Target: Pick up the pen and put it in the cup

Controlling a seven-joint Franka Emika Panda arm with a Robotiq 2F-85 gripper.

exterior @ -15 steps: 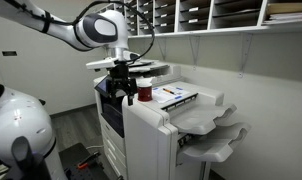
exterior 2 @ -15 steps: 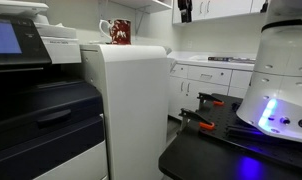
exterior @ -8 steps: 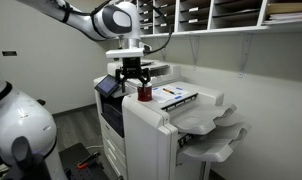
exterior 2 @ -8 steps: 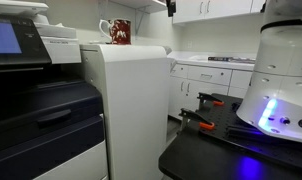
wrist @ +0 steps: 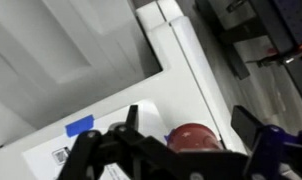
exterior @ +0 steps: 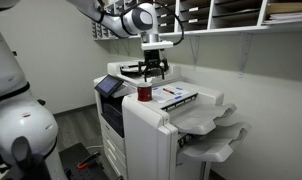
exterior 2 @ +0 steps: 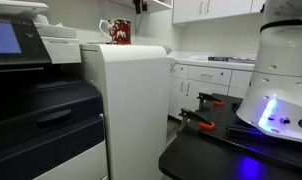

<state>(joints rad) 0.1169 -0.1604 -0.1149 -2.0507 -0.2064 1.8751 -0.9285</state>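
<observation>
— Where is the pincer (exterior: pixel 153 73) just now?
— Up in the air above the white printer (exterior: pixel 146 135), touching nothing. In an exterior view it hangs over the flat worktop (exterior: pixel 191 100) that forms the printer's top.
— Open or closed?
— Open, and wide. The wrist view shows its two dark fingers (wrist: pixel 131 115) spread well apart with nothing held between them.
— And the cup (exterior: pixel 144 93)?
— Standing upright on the worktop, near the edge, at about 7 o'clock from the pincer and well clear of it. It is dark red and tiny beside the printer. In the wrist view its round top sits low in the frame, with one finger at its 10 o'clock and the other at its 2 o'clock.
— Anything else up there?
— A scrap of blue tape (wrist: pixel 81 126) on the white surface, at the cup's 9 o'clock in the wrist view.
— The pen?
— In an exterior view it lies on the papers just right of the cup.
</observation>
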